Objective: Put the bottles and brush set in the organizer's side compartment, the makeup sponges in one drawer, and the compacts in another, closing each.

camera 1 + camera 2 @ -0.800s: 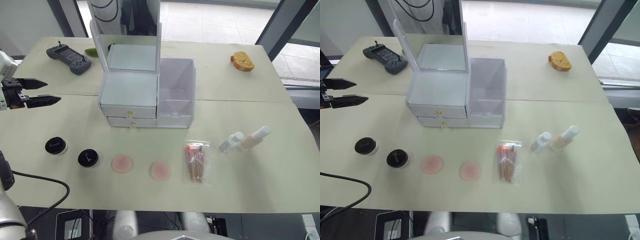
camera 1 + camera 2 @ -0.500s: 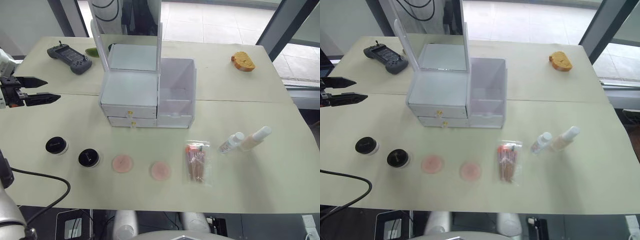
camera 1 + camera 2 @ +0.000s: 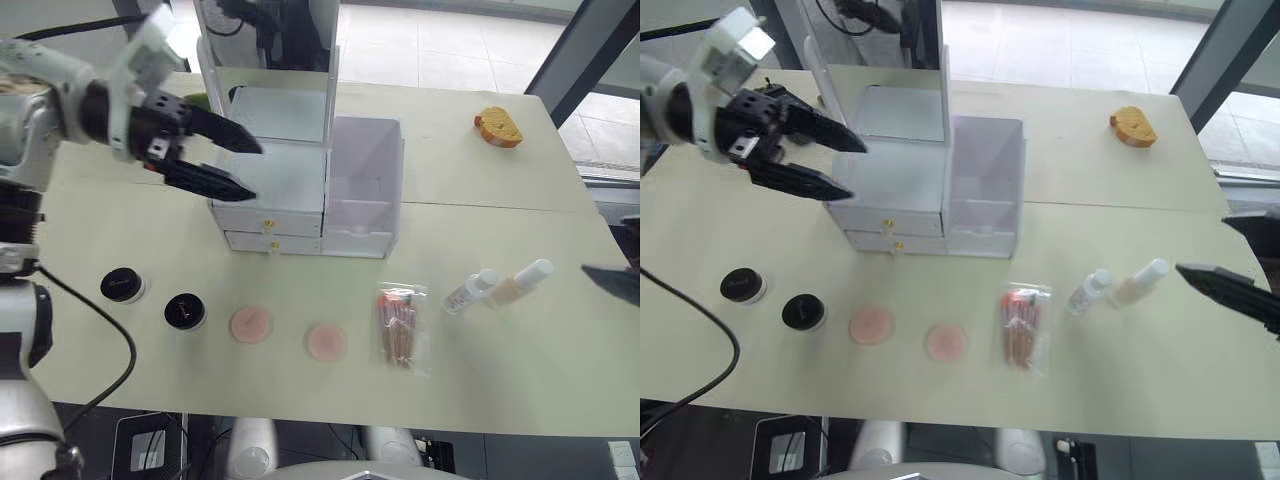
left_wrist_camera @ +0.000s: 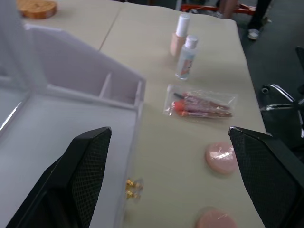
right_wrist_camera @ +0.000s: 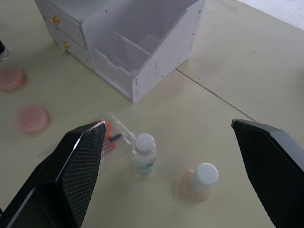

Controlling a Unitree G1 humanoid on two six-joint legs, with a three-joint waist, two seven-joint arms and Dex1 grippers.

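The white organizer stands mid-table with its mirror upright, both gold-knobbed drawers shut and the side compartment empty. My left gripper hovers open over the organizer's top, at its left side. Along the front lie two black compacts, two pink makeup sponges and the brush set. The clear bottle and the beige bottle stand to the right. My right gripper is open just right of the bottles, holding nothing.
An orange-brown lump lies at the far right of the table. A black cable loops over the front left edge. The table's front edge runs close below the row of items.
My left gripper has swung in from the table's far left to above the organizer's top. My right gripper has come into view at the right edge, near the bottles.
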